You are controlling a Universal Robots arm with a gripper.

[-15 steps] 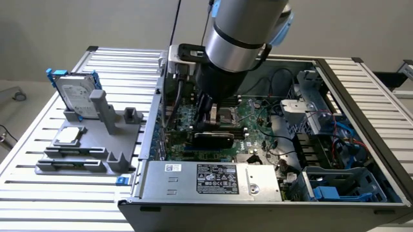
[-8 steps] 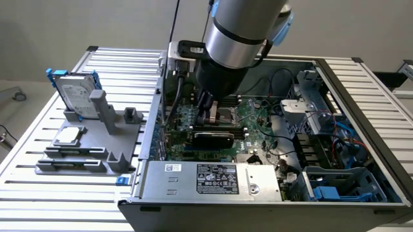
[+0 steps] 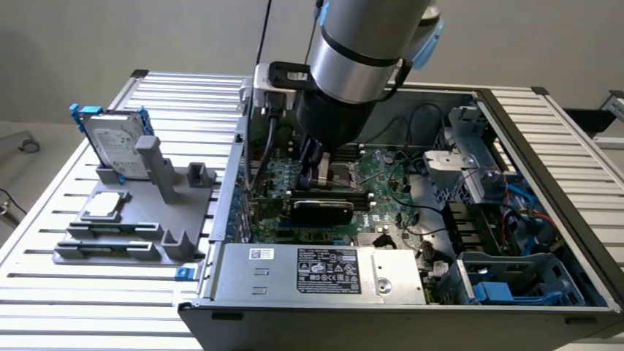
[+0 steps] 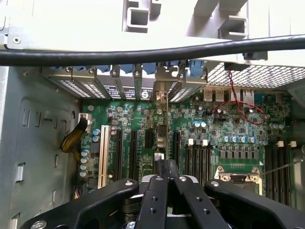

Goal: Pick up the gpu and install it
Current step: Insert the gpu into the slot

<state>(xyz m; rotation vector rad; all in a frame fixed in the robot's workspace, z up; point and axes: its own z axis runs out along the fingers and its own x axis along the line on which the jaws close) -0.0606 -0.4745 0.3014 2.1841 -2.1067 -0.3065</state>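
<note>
The gpu (image 3: 322, 212) stands on edge in a motherboard slot inside the open computer case (image 3: 546, 146), with its black rounded shroud facing the exterior view's camera. In the wrist view the gpu (image 4: 160, 136) appears edge-on as a thin strip running to its silver bracket (image 4: 161, 93) at the case's rear wall. My gripper (image 3: 312, 183) hangs straight down into the case just above the card's upper edge. The gripper (image 4: 167, 164) is shut, its black fingers (image 4: 153, 191) pressed together with nothing seen between them. Whether they touch the card is unclear.
On the slatted table at the exterior view's left, a grey fixture (image 3: 127, 241) holds a silver hard drive in a blue frame (image 3: 115, 142) and a square processor chip (image 3: 105, 207). The power supply (image 3: 322, 270), drive cages (image 3: 507, 285), a black cable (image 4: 143, 52) and the CPU socket (image 4: 238, 174) crowd the case.
</note>
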